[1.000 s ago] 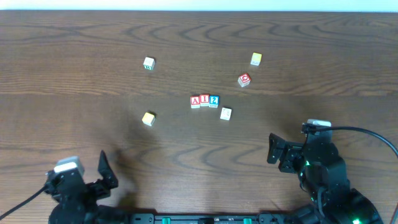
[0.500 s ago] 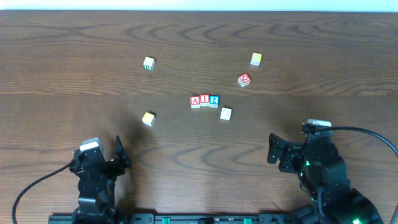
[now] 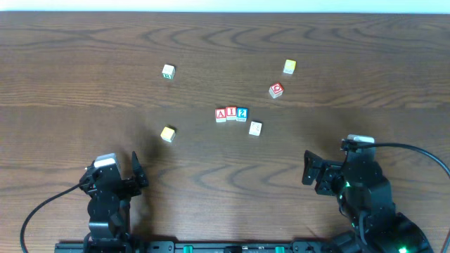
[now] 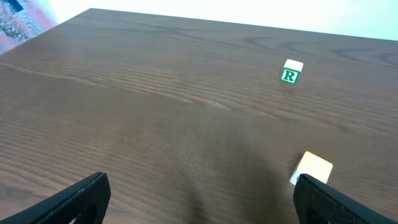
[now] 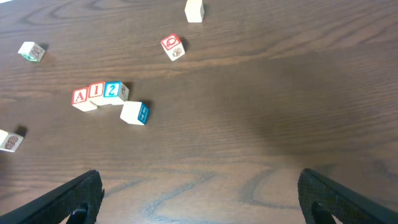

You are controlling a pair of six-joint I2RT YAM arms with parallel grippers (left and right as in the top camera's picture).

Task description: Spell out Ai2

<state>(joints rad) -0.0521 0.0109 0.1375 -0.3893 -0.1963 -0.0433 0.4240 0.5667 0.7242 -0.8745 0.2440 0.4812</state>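
Three letter blocks stand in a row at the table's middle: a red A block, a red I block and a blue 2 block, touching side by side. The right wrist view shows the row as A, I, 2. My left gripper is open and empty at the front left, also in its wrist view. My right gripper is open and empty at the front right, also in its wrist view.
Loose blocks lie around: a white one with a blue side just right of the row, a red O block, a yellow block, a green R block, and a yellow block.
My left arm has swung in from the front left corner towards the right and settled facing the table. The right arm and the blocks have not moved.
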